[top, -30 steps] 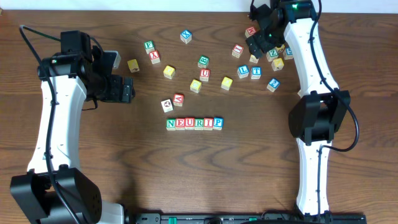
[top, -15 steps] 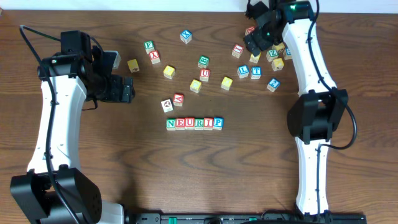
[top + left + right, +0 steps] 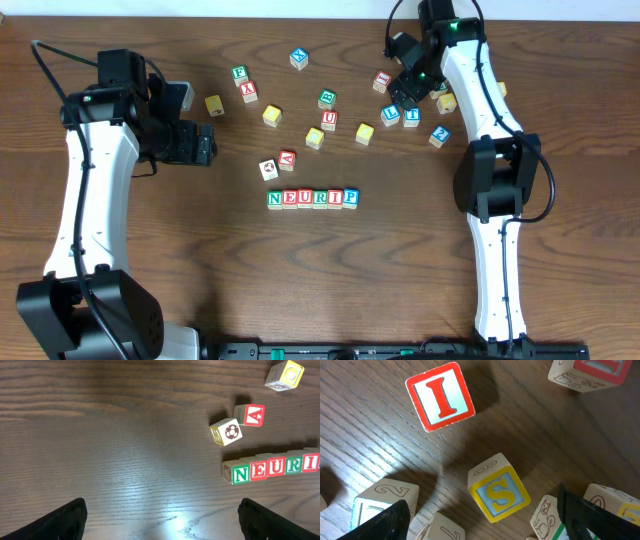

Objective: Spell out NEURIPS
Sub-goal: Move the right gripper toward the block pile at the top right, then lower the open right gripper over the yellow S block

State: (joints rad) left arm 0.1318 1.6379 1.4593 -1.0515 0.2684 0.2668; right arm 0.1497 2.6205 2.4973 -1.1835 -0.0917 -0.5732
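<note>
A dark wood-grain tabletop (image 3: 200, 280) carries everything. Nearest the robot lies the row (image 3: 313, 198): six cubes set side by side and touching, reading N, E, U, R, I, P from the green N cube (image 3: 274, 199) to the blue P cube (image 3: 350, 197). The tabletop past the P end is bare. That is where the last letter belongs, so I judge the word one cube short of done.

Just beyond the row's N end sit two spares, a soccer-ball cube (image 3: 226, 432) and a red A cube (image 3: 249, 415). They are close together but apart from the row. Further out from the N end, the left jaws hang spread wide with nothing between them. They are probably parked there so as not to disturb the finished letters.

Beyond the row's middle lies loose scatter, the red U cube (image 3: 329, 120) among it, which the word does not need.

Farthest, well beyond the P end, the right jaws hover over a crowded cluster. The overhead view hides what lies beneath them. The right wrist view shows them parted and empty, straddling the yellow S cube (image 3: 498, 488), with a red I cube (image 3: 440, 396) near it. Neighbours crowd in, so the descent looks tight. A finger could nudge a nearby cube.
</note>
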